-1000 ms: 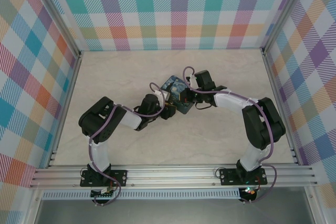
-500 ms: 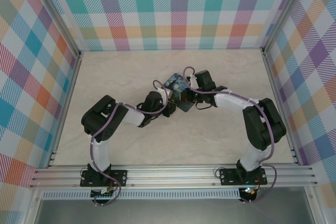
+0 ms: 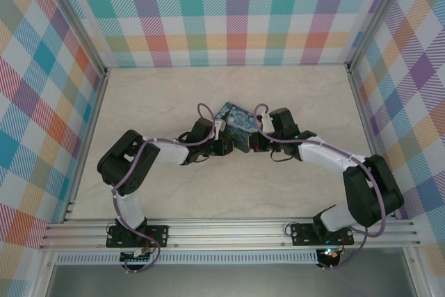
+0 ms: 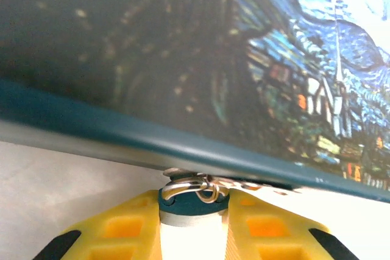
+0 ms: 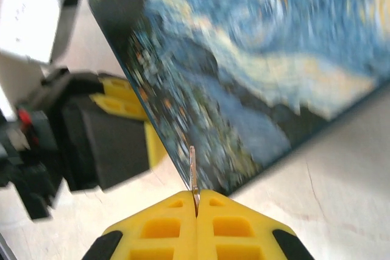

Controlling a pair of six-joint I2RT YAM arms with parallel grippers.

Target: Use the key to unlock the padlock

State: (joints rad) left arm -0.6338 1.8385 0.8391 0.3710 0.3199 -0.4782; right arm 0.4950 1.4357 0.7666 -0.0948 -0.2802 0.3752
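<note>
In the left wrist view the small blue-teal padlock [image 4: 194, 202] sits between the yellow fingers [image 4: 131, 226], its thin metal shackle hooked to the clasp under the tin's rim. My left gripper [image 4: 194, 226] is closing on it, and from above this gripper [image 3: 224, 145] is at the tin's left near edge. My right gripper [image 5: 196, 202] is shut on the thin key [image 5: 193, 172], whose blade sticks up in front of the tin's near corner. Seen from above, the right gripper [image 3: 254, 142] is at the tin's right near edge.
The dark-blue Starry Night tin [image 3: 236, 124] lies at mid-table between the two grippers. The marble-patterned tabletop [image 3: 174, 95] is walled by checked panels on three sides, with an aluminium rail [image 3: 229, 231] along the near edge.
The right arm has swung outward and its gripper has moved toward the tin's near right edge. The left gripper has turned and is closing, and the tin has shifted slightly.
</note>
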